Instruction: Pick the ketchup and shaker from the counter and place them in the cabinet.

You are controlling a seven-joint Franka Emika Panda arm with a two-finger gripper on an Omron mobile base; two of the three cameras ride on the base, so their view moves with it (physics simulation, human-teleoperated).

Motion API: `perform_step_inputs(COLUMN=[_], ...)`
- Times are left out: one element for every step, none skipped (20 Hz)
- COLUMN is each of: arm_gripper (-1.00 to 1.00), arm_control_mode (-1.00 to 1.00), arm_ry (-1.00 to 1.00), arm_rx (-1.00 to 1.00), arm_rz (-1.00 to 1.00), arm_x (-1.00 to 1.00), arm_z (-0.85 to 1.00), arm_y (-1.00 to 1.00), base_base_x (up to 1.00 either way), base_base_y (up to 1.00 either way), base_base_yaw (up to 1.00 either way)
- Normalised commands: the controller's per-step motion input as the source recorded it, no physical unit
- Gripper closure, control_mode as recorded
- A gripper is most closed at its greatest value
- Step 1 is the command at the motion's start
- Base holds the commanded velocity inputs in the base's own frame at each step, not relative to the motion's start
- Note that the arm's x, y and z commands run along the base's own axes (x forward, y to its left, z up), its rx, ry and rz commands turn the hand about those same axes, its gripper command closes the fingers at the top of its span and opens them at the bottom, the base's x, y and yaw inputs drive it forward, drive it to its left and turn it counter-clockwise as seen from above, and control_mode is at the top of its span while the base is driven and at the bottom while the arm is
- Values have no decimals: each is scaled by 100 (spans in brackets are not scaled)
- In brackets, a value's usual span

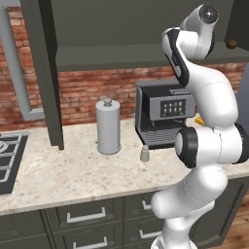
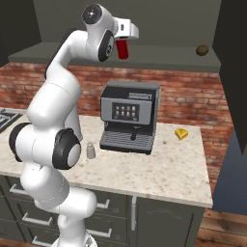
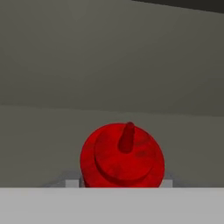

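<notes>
The ketchup (image 2: 123,52), a slim red bottle, hangs upright in my gripper (image 2: 124,44), which is shut on it, raised at the cabinet's open shelf (image 2: 183,57). Whether its base touches the shelf I cannot tell. In the hand view the ketchup (image 3: 122,157) shows from above, nozzle up, against the grey shelf and back wall. The shaker (image 1: 144,153) (image 2: 90,150), small and light grey, stands on the beige counter (image 1: 73,175) just in front of the coffee machine's left corner.
A tall grey canister (image 1: 108,126) stands left of the coffee machine (image 1: 160,114) (image 2: 129,116). A small yellow piece (image 2: 181,133) lies right of the machine. A stove (image 1: 7,155) sits at the far left. A round brown thing lies on the cabinet shelf on the right.
</notes>
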Motion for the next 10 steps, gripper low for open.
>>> perform_step_inputs(arm_gripper=[-100, -100, -100, -100, -100, -100, -100, -100, -100, -100], arm_control_mode=[-100, -100, -100, -100, -100, -100, -100, -100, -100, -100], arm_ry=[0, -1, -1, 0, 0, -2, -3, -1, -1, -2], arm_rx=[3, 3, 3, 2, 2, 1, 0, 1, 0, 0], arm_rz=[0, 0, 0, 0, 0, 0, 0, 0, 0, 0], arm_x=[0, 0, 0, 0, 0, 0, 0, 0, 0, 0], arm_z=[-9, -6, -9, -11, -7, -2, 0, -3, -4, 0], arm_y=[-14, -15, -17, -18, -16, -12, -9, -7, -2, 0], base_base_x=[0, 0, 0, 0, 0, 0, 0, 0, 0, 0], base_base_y=[0, 0, 0, 0, 0, 0, 0, 0, 0, 0], base_base_yaw=[0, 0, 0, 0, 0, 0, 0, 0, 0, 0])
